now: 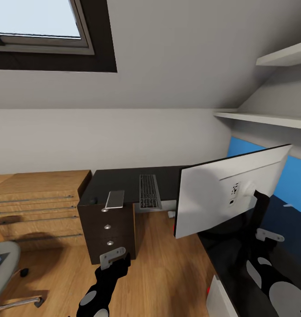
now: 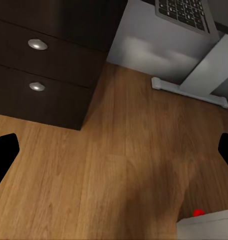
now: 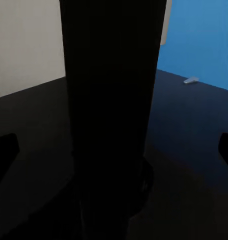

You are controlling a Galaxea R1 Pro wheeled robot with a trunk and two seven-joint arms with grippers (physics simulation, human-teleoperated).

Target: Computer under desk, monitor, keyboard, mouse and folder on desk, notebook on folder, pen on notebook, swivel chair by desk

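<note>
Hovering low over the wood floor, left tool spread wide, empty, near the drawer unit. Right tool by the monitor stand on the tabletop; fingers apart, grip unclear. Keyboard lies farther left. Swivel chair near left.

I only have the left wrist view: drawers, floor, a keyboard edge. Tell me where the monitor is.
Observer: The monitor stands on the desk, right of the keyboard, with its white back toward the head camera.
Operator: Now give me the right gripper.
Observer: The right gripper is open, with the monitor's black stand rising between its spread fingers.
</note>
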